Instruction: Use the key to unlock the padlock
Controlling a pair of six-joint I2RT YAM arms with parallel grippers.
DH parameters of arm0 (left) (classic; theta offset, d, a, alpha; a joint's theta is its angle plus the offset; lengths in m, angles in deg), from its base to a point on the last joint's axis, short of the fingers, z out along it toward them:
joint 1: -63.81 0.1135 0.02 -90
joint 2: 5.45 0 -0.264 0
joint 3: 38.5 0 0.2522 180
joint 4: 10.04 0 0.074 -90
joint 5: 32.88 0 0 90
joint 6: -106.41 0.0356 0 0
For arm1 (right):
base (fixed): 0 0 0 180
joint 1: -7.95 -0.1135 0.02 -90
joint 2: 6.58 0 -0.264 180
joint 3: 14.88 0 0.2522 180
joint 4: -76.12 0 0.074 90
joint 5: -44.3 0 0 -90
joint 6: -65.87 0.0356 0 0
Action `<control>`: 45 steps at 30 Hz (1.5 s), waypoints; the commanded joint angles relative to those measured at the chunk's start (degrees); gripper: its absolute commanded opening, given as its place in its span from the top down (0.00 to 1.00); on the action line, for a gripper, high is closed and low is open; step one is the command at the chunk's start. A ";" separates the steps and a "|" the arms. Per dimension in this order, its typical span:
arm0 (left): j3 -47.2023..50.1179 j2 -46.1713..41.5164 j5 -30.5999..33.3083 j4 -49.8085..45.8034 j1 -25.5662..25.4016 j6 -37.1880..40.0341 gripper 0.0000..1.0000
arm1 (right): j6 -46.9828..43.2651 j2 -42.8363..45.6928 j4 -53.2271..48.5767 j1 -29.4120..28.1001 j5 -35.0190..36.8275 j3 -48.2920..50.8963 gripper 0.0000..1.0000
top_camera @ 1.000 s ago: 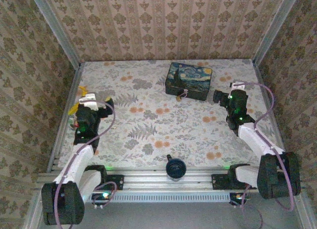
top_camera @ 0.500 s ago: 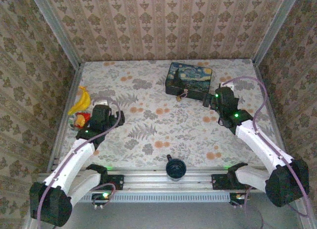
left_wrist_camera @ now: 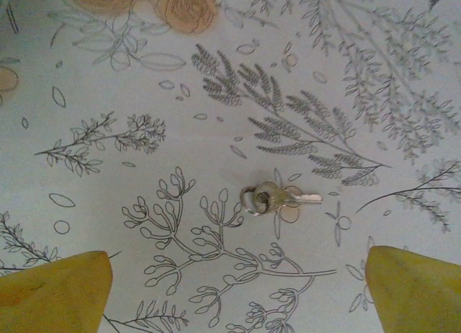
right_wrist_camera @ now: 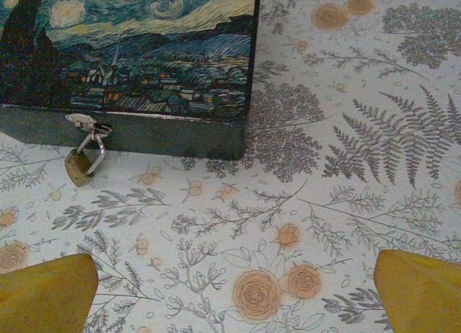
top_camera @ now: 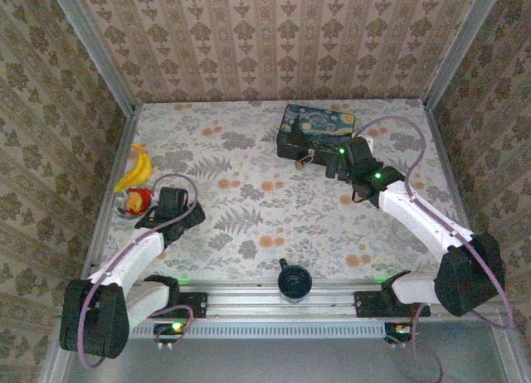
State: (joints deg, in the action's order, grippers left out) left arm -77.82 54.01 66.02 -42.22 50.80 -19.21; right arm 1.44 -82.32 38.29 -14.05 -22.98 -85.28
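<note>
- Left gripper (left_wrist_camera: 234, 290), 1 of 2: fingers (left_wrist_camera: 54, 293) yellow-padded and spread wide, nothing between them. It hangs pointing down over the cloth, at the left of the table in the top view (top_camera: 170, 202).
- Key (left_wrist_camera: 277, 198), 1: small and silver, on a little ring. It lies flat on the cloth just ahead of the left gripper's open gap, blade pointing to the right in the wrist view, touching neither finger.
- Right gripper (right_wrist_camera: 234, 293), 2 of 2: yellow pads spread wide, holding nothing. It hangs near the front of the box, on the right of the table (top_camera: 340, 161).
- Padlock (right_wrist_camera: 78, 167), 1: tiny and brass-coloured, its thin silver shackle hooked through the hasp on the box's front wall. The body is tilted at the foot of that wall. From above it shows near the middle of the box's front side, well apart from the key.
- Box (right_wrist_camera: 130, 52), 1: dark blue, lid painted with a swirling night sky. It stands at the far middle-right of the table (top_camera: 317, 134).
- Cloth (top_camera: 249, 201), 1: pale, printed with grey ferns and orange flowers, and covering the whole table top.
- Banana-like yellow item (top_camera: 135, 169), 1: at the left edge of the table.
- Red item (top_camera: 135, 202), 1: just nearer than the yellow one; what it is cannot be told.
- Black round object (top_camera: 292, 279), 1: on the metal rail (top_camera: 249, 298) at the near edge, between the two arm bases.
- Walls (top_camera: 274, 43), 3: back, left and right, papered in a beige damask pattern.
- Metal corner posts (top_camera: 91, 47), 2: one at each back corner.
</note>
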 commanded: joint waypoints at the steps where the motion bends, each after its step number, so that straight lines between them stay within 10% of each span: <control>1: 0.84 0.71 -2.06 1.28 0.79 -2.09 0.09 | 1.64 -1.61 -2.08 -0.68 0.16 -2.34 0.00; 29: 0.54 13.98 -6.94 9.54 0.82 -3.84 0.44 | 1.16 -6.43 -4.66 -1.03 -1.01 -8.46 0.00; 45: -3.98 16.23 -8.58 12.35 -2.22 -3.41 0.43 | 1.07 -6.46 -3.70 -1.09 -1.52 -7.62 0.00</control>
State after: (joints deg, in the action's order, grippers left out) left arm -80.51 66.92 67.84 -41.52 50.64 -22.60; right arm 1.63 -88.62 35.29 -14.64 -24.27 -92.12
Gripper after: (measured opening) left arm 0.575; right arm 0.999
